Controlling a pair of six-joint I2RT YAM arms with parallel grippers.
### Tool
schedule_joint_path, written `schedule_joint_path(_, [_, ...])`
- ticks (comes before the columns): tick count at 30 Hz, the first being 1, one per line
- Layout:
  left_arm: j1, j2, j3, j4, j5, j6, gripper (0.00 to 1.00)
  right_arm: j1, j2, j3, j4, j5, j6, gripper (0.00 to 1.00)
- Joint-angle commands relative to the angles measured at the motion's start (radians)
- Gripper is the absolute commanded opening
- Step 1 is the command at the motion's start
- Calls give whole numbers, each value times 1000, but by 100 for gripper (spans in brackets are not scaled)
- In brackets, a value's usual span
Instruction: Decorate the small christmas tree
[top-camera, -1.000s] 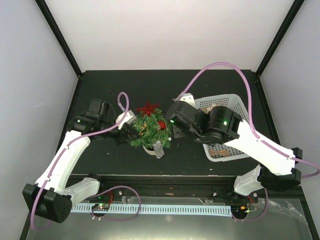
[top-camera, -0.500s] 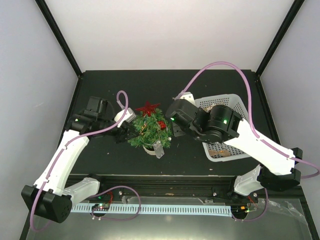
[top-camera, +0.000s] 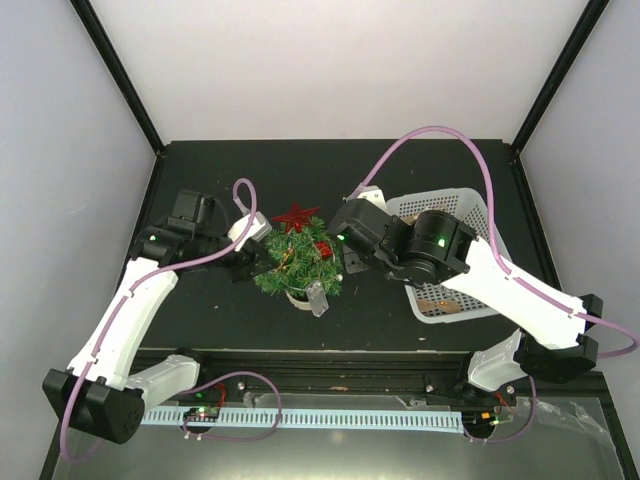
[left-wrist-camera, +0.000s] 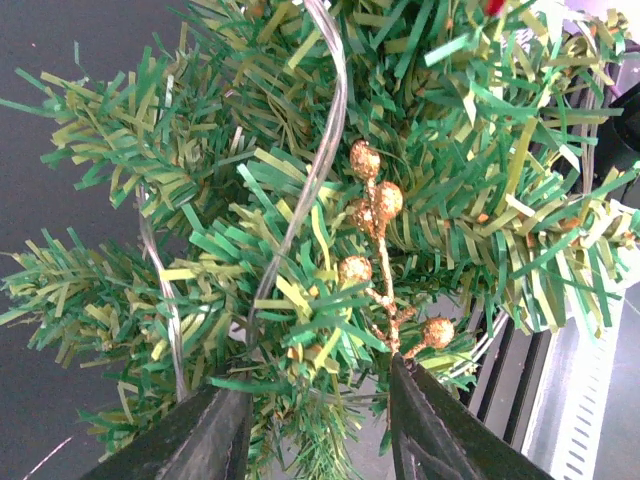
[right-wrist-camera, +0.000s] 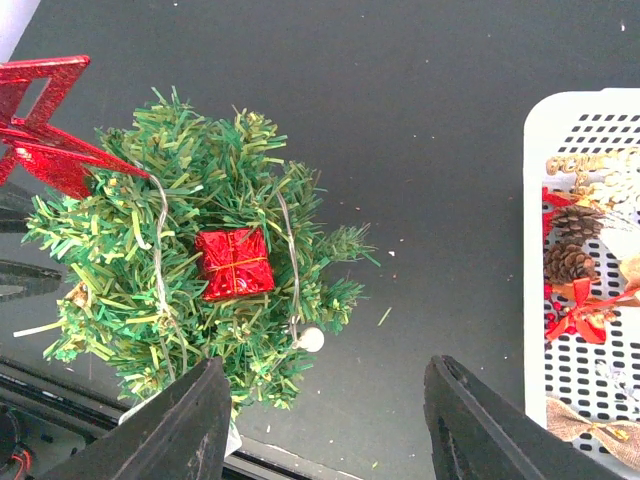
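We see the small christmas tree (top-camera: 297, 262) standing in its white pot (top-camera: 296, 297) near the middle of the dark worktop (top-camera: 200, 170). A red star (top-camera: 295, 216) sits at its 12 o'clock. A red gift box (right-wrist-camera: 233, 263), a gold berry twig (left-wrist-camera: 378, 260) and a thin wire (left-wrist-camera: 320, 150) sit in the needles. Our left hand (left-wrist-camera: 318, 385) is at the tree's 9 o'clock, fingers apart, with needles poking between them. Our right hand (right-wrist-camera: 328, 380) is at 3 o'clock, open too, holding nothing. The white basket (top-camera: 480, 215) lies farther out at 3 o'clock.
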Motion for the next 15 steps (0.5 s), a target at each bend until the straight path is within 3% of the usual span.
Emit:
schedule_joint_path(1, [-5, 26, 60, 30, 38, -17, 40, -9, -12, -3, 27, -4, -9, 56])
schedule_joint_path(15, [-52, 75, 46, 87, 26, -39, 42, -22, -19, -39, 50, -17, -10, 56])
